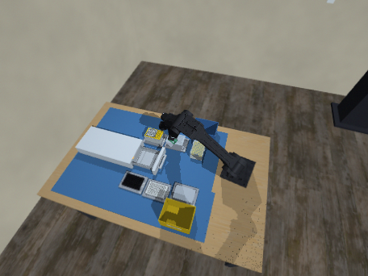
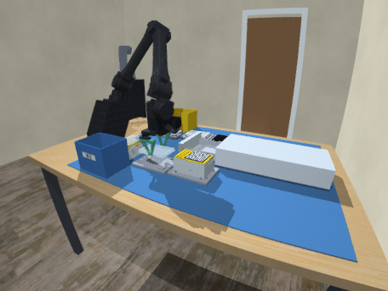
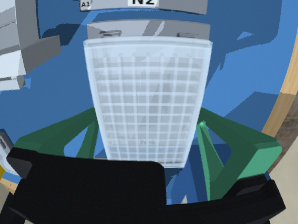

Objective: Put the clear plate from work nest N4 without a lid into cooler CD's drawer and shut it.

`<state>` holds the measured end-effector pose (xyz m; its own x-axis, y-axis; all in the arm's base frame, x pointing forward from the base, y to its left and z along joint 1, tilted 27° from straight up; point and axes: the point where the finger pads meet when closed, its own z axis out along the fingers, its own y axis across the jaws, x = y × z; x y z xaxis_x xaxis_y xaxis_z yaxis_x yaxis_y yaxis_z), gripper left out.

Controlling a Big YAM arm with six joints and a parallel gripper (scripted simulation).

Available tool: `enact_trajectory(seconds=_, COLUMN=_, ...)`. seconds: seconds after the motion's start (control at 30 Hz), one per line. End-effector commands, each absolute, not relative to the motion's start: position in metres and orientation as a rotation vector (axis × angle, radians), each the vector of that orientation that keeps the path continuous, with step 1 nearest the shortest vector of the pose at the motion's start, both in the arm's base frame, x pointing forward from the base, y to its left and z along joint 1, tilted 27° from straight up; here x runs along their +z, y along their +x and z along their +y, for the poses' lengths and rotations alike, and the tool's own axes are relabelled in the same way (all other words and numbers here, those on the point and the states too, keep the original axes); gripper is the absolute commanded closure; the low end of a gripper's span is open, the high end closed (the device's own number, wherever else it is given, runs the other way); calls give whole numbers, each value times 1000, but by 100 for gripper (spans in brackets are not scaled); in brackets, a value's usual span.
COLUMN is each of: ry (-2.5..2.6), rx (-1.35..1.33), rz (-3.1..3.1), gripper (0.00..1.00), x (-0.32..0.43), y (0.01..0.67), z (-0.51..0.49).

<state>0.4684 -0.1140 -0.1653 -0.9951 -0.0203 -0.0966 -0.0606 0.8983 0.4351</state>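
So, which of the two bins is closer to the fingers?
The blue bin, beside the fingers holding the clear plate; the yellow bin stands farther, behind the arm.

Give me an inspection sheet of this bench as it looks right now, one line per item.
Surface: wooden table under a blue mat.
Job's things: clear plate between the green fingers; cooler with its drawer pulled open.
Clutter: yellow bin, blue bin, yellow-topped box, three nests in a row.
Grippers: tool shut on the clear plate.
Cables: nothing seen.
Surroundings: brown door, wood floor.
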Motion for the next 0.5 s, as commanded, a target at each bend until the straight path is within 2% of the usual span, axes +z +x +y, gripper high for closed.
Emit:
enact_trajectory(seconds=0.0, ry=-43, rx=680, rz=2971, gripper=100, x=-155, y=462, z=-129)
enact_trajectory(seconds=0.47, ry=-43, rx=679, rz=2970, gripper=100, x=-140, y=461, z=-136)
